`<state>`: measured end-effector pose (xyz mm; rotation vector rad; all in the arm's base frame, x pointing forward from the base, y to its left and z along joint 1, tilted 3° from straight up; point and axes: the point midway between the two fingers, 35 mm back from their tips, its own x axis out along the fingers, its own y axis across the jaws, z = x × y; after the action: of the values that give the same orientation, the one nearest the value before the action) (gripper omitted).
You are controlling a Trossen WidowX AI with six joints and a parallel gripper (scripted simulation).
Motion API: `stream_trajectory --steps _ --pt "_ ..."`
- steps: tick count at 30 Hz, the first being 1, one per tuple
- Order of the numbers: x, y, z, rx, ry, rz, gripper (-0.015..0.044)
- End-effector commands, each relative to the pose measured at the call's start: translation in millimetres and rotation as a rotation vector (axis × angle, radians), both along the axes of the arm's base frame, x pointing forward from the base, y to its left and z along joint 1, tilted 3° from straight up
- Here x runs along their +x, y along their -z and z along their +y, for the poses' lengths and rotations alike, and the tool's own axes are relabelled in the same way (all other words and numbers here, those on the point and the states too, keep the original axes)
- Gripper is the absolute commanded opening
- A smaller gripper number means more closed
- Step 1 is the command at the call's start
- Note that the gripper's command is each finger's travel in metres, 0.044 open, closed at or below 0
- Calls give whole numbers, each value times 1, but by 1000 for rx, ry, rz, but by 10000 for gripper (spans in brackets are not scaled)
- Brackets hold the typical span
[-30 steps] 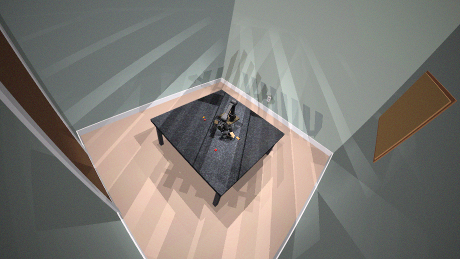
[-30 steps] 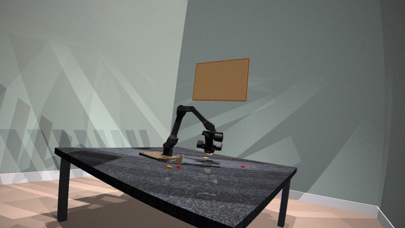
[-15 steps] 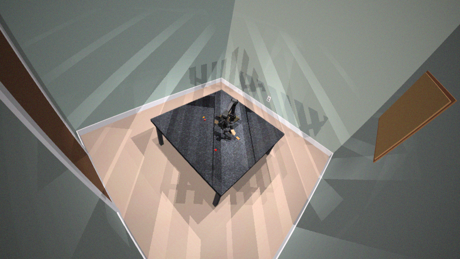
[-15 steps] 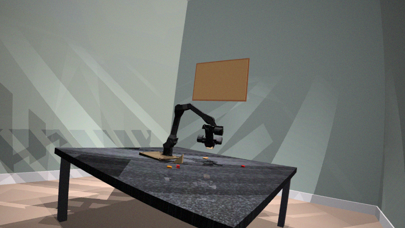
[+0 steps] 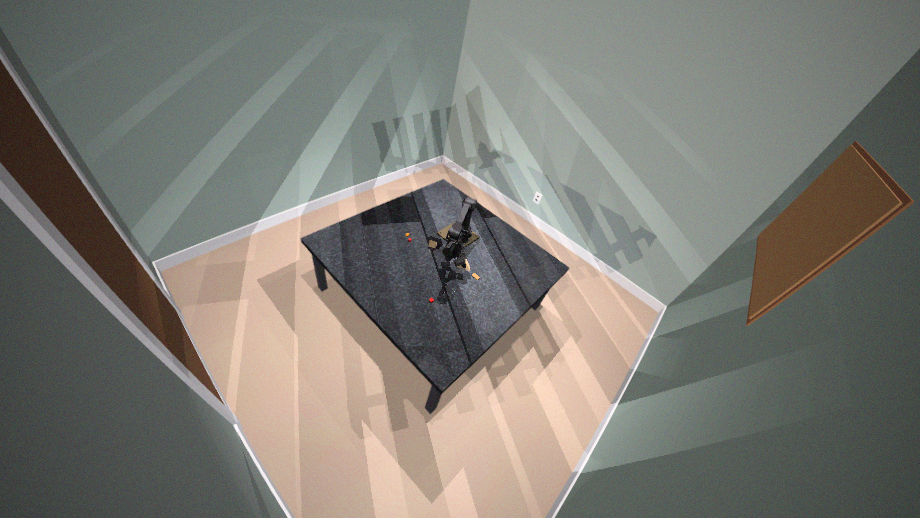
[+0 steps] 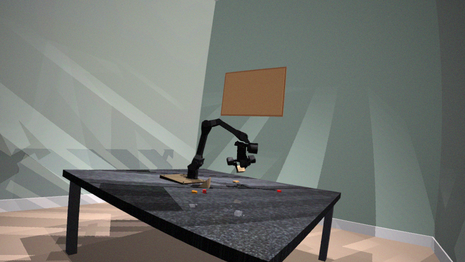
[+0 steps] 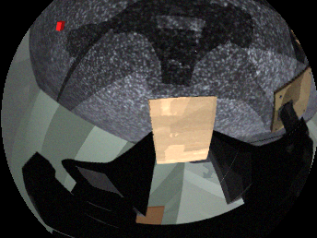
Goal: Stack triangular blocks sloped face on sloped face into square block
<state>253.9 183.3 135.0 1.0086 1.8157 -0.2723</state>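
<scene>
a: which step is in hand?

b: the carry. one tan triangular block [image 7: 183,129] is clamped between the fingers of the gripper [image 6: 241,166], which are stopped about half apart by the block's width. in the exterior view it hangs well above the table [image 6: 247,227], touching nothing.

a: and the other triangular block?

b: it is seen resting on the table just beside the arm's base plate [image 6: 178,178], as a tan wedge [image 6: 205,183] with its slope turned up. nothing is touching it.

a: what is called for next?

b: the held block is judged to need carrying back toward the base and over the wedge, turned so that slope meets slope, then lowered softly with the ends matched, so the lower piece is not shoved. the small red and orange bits [image 6: 198,191] nearby should be kept clear of.
</scene>
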Motion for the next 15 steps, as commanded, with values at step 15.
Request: stream_trajectory --steps 15 --pt "-2 -1 7 -177 -514 -291 0"
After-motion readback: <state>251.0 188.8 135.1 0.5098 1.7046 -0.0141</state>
